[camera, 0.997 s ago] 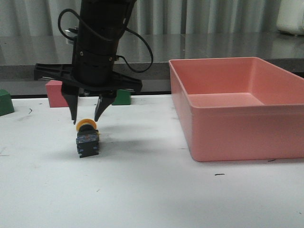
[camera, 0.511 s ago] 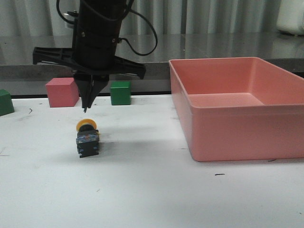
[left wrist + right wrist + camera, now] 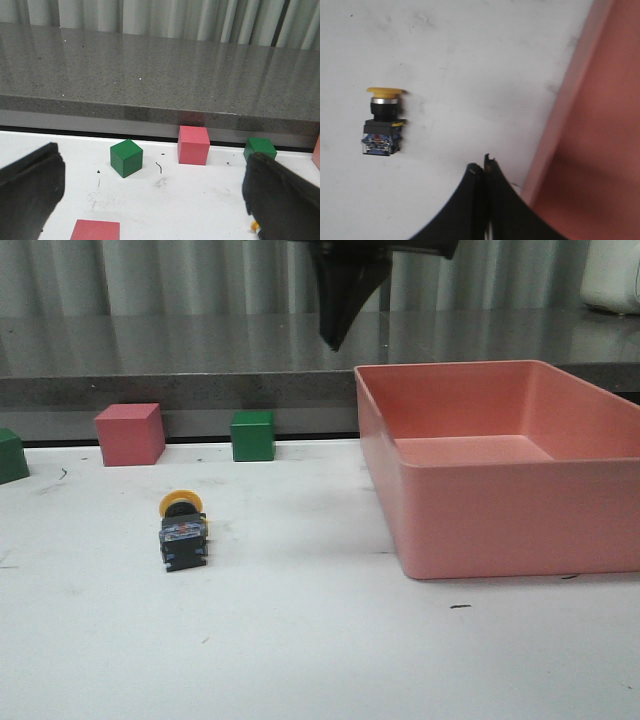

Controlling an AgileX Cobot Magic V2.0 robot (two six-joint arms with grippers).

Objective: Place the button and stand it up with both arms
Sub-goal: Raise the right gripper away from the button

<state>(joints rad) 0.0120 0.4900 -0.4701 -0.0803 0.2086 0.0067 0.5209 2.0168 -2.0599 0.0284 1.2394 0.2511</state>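
The button (image 3: 184,535) lies on its side on the white table, left of centre, yellow cap toward the far side and black body toward me. The right wrist view shows the button (image 3: 382,130) from above, well apart from the fingers. My right gripper (image 3: 334,340) hangs high over the table, fingers shut with nothing between them; in its own view the right gripper (image 3: 482,167) sits near the bin's edge. My left gripper (image 3: 152,190) is wide open and holds nothing. A sliver of the yellow cap (image 3: 255,226) peeks beside its finger.
A large pink bin (image 3: 480,510) stands on the right; its wall (image 3: 570,115) also shows in the right wrist view. At the back are a pink cube (image 3: 130,433), a green cube (image 3: 252,435) and another green block (image 3: 10,455). A flat pink piece (image 3: 95,230) lies near the left gripper.
My right gripper, open just above the button a second ago, has shut and risen up and to the right. The button has stayed where it lay.
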